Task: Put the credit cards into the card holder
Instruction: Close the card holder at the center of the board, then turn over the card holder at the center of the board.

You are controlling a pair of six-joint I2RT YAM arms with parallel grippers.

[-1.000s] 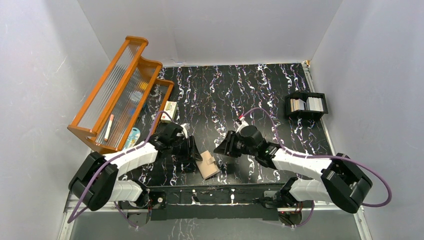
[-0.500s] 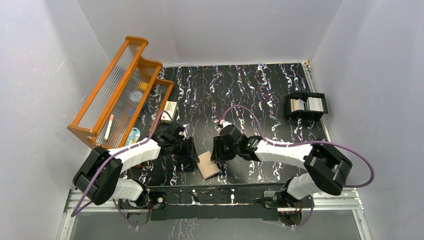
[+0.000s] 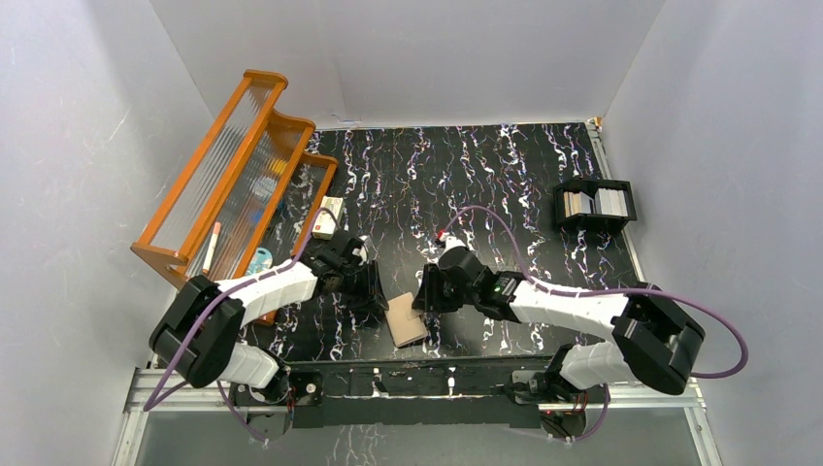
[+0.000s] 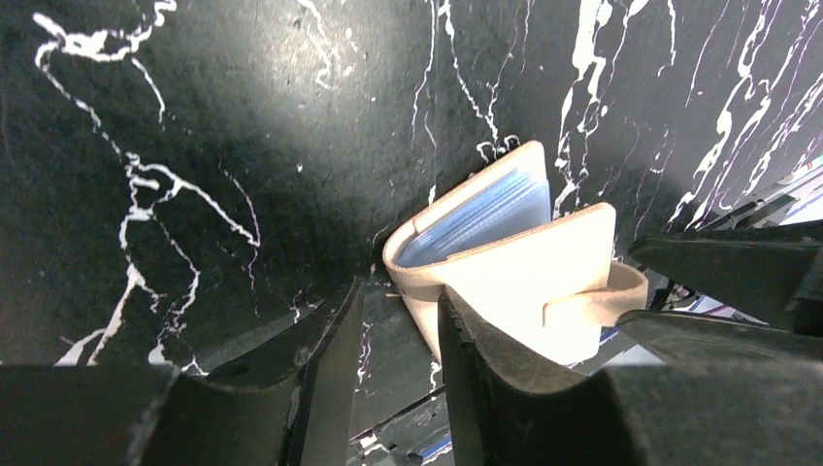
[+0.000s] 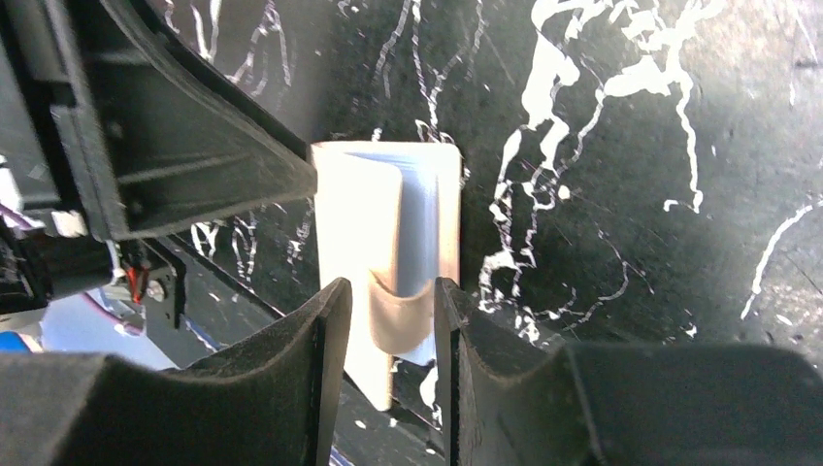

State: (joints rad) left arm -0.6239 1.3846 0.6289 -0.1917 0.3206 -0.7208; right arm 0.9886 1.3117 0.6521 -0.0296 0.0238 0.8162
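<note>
The tan card holder [image 3: 406, 318] lies near the front edge, partly folded, between my two grippers. In the left wrist view the card holder [image 4: 524, 272] gapes, with pale blue leaves [image 4: 480, 212] inside; I cannot tell cards from clear pockets. My left gripper [image 3: 375, 294] [image 4: 396, 335] is open, its jaws a little apart at the holder's folded spine, with table showing between them. My right gripper [image 3: 425, 291] [image 5: 388, 325] is open, and its jaws straddle the holder's snap tab [image 5: 396, 318]. Pale credit cards [image 3: 592, 202] stand in a black tray at the far right.
The black compartment tray [image 3: 625, 206] sits by the right wall. An orange ribbed rack [image 3: 223, 180] stands at the left, with a small white box [image 3: 331, 208] beside it. The metal front rail [image 3: 417, 374] runs just in front of the holder.
My right gripper has turned a little at the holder's tab end. My left gripper has edged closer to the holder's spine. The holder has turned slightly.
</note>
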